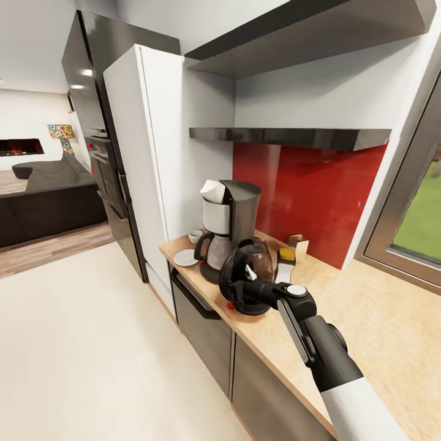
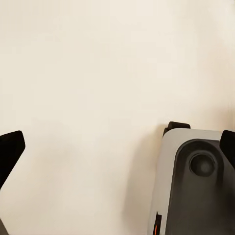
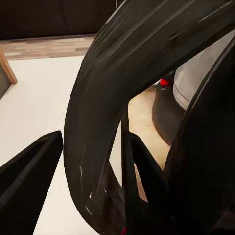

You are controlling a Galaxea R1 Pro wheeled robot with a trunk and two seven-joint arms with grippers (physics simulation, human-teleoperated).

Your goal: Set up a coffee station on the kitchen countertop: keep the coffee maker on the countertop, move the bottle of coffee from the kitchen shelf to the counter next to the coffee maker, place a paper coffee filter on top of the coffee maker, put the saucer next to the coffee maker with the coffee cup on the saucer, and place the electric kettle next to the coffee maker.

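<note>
Right pincer [image 1: 245, 283] clasping electric kettle [image 1: 250, 277] handle, kettle beside coffee maker [image 1: 228, 226] on countertop [image 1: 367, 318]

On the table [image 1: 380, 318] we count one coffee maker [image 1: 229, 223] with one paper filter [image 1: 212, 191] on top, one kettle [image 1: 248, 277], one saucer [image 1: 185, 258], one cup [image 1: 195, 236], one coffee bottle [image 1: 285, 263] and one small box [image 1: 299, 246]. Above, we see two dark shelves [image 1: 294, 136].
</note>
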